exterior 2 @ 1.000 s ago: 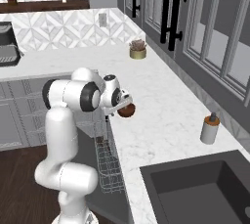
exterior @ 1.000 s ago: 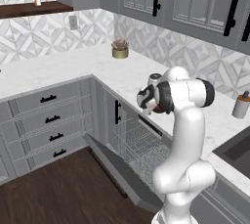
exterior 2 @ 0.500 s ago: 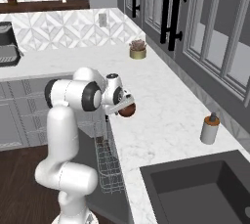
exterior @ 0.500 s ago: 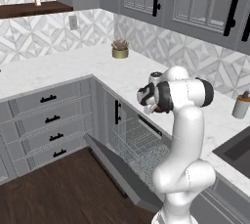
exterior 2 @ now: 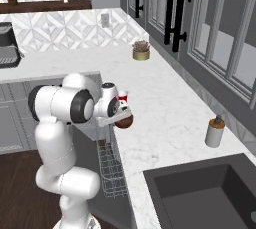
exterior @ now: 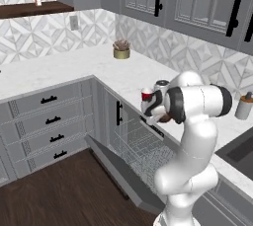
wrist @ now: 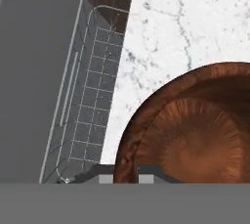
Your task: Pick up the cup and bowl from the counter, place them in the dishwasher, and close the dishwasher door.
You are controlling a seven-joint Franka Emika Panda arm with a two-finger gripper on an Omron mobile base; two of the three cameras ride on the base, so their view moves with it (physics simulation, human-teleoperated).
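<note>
Brown bowl is held up by the counter edge just above the open dishwasher, gripper seemingly pinching its rim, cup waiting beside it, nothing loaded, door down.

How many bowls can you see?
1. The brown bowl is held up near the white counter's edge, beside the red cup, above the open dishwasher. Others could be hidden behind the arm.
</note>
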